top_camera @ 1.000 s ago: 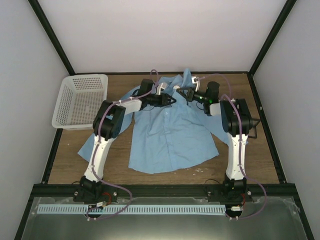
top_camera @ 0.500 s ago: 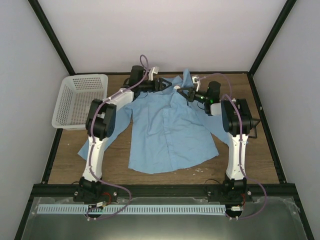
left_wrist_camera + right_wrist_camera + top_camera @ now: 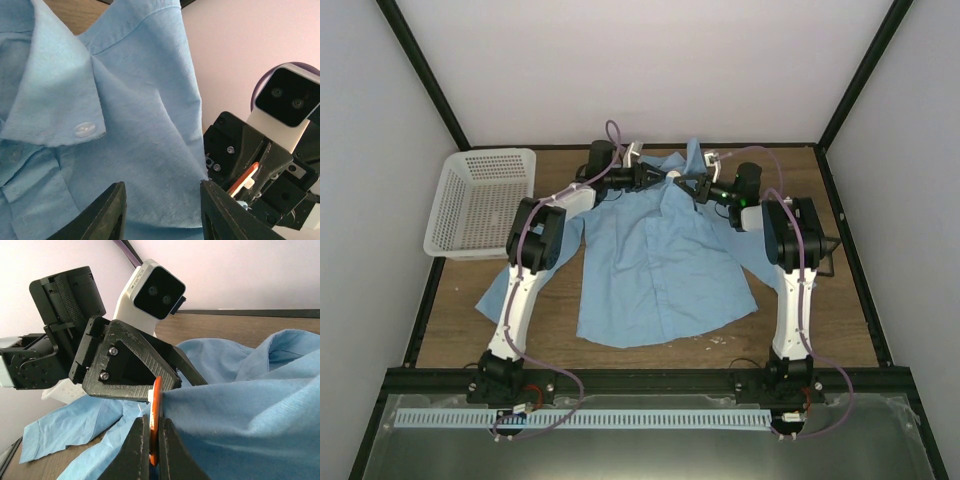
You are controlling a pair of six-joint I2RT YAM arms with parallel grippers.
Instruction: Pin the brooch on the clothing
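Observation:
The light blue shirt (image 3: pixel 660 270) lies spread on the table, collar at the back. My right gripper (image 3: pixel 154 445) is shut on the orange-red brooch (image 3: pixel 156 410), held edge-on with a raised fold of shirt cloth (image 3: pixel 240 410) pressed against its face. My left gripper (image 3: pixel 165 210) is open, its two fingers on either side of that same fold near the collar (image 3: pixel 60 100). The brooch (image 3: pixel 243 180) shows just beyond its right finger. In the top view both grippers, left (image 3: pixel 658 176) and right (image 3: pixel 692 184), meet at the collar; the brooch is too small to make out there.
A white mesh basket (image 3: pixel 490 153) stands at the back left. A small black square frame (image 3: pixel 830 255) sits by the right arm. The shirt's left sleeve (image 3: pixel 495 290) trails toward the left edge. Walls close in the back.
My left arm has shifted slightly back and up near the collar, and now meets the right gripper. The right gripper has held still with the brooch.

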